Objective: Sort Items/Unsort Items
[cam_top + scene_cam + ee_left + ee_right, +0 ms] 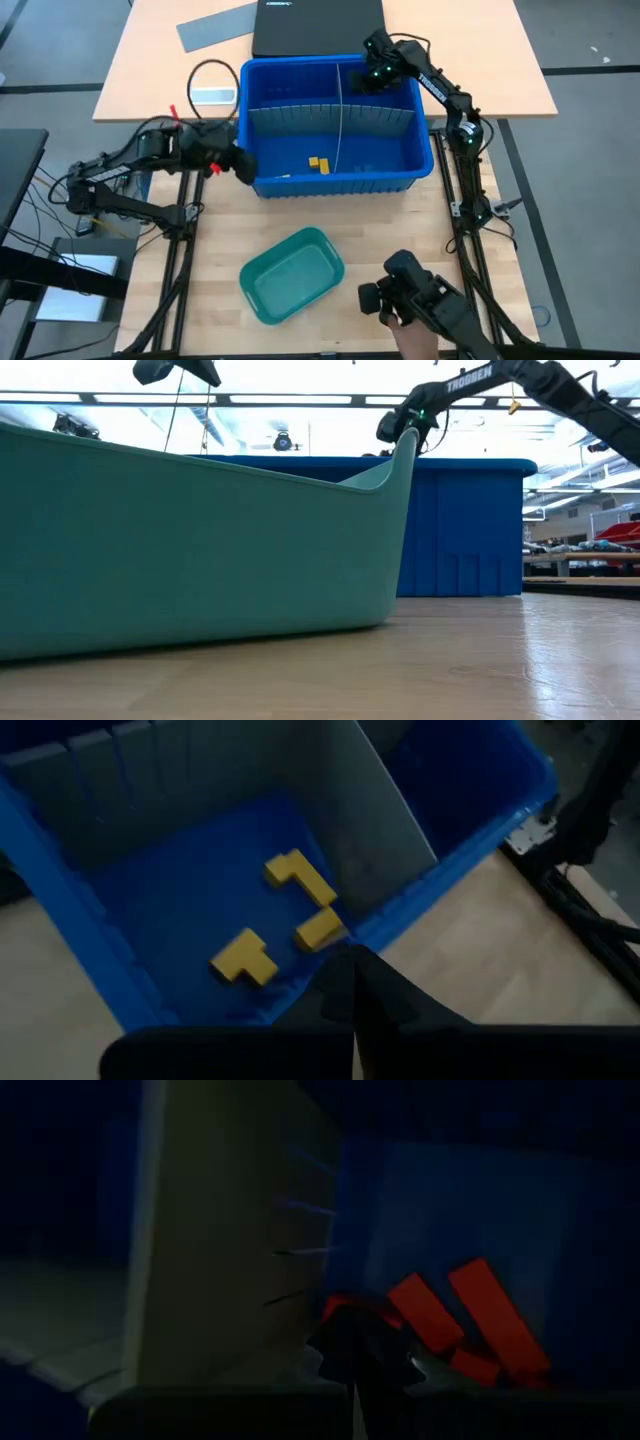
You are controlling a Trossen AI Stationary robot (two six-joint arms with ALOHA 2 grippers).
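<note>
While the right gripper (362, 1370) is dipping shut and empty just before the red blocks (470, 1320), its closed fingers are risking shoving them against the divider (230, 1240) beside it.

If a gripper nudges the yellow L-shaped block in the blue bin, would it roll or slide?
The yellow L-shaped block lies flat on the floor of the blue plastic bin, so it would probably slide, not roll. Its blocky edges suggest it is stiff. The upright grey divider beside it would likely stop it.
</note>
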